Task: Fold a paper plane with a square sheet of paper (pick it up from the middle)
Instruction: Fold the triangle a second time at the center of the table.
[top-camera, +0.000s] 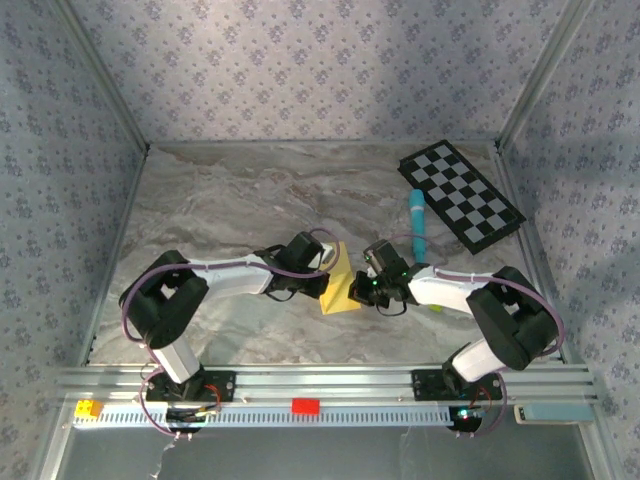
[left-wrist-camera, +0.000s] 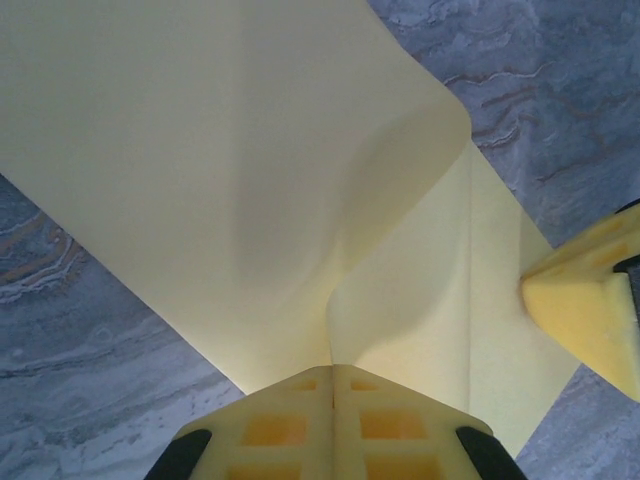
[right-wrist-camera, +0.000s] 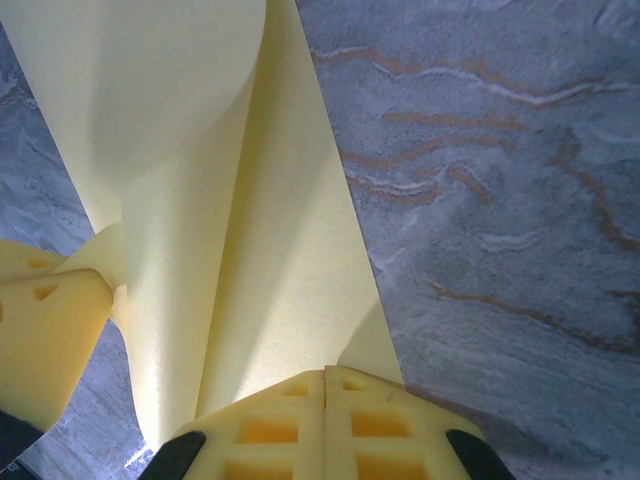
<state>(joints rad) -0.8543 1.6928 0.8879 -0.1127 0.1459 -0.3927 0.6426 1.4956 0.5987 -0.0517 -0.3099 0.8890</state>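
Square sheet of paper (top-camera: 339, 283): yellow, mid-bench, caught between the tips of the two arms. From above it reads as a creased, partly folded sheet.

Left end effector (top-camera: 322, 268): reaches in from the left. In its wrist view the two yellow pads (left-wrist-camera: 270, 425) are pressed together with no gap, and a fold of the sheet runs into the seam between them, so it is clamped on the paper. Above the seam the sheet fans out wide. One flap curls over to a rounded corner, and a second layer with a straight crease lies behind it to the right. The other arm's pad (left-wrist-camera: 585, 300) meets the sheet's right edge.

Right end effector (top-camera: 364, 288): comes in from the right. Its pads (right-wrist-camera: 380, 430) are flush together with the sheet's lower edge nipped at the seam, so it is clamped on the same paper. The sheet rises as a long strip with lengthwise creases.

Hard to make out:
- Both wrist views cut the sheet off at the frame top, so its full outline is unseen.
- From above, the wrists cover the pinch points.
- Cannot tell whether the lowest corner touches the marble bench (top-camera: 230, 200).

Far right: light-blue marker (top-camera: 417, 222) just beside black-and-white checkered board (top-camera: 461, 194).
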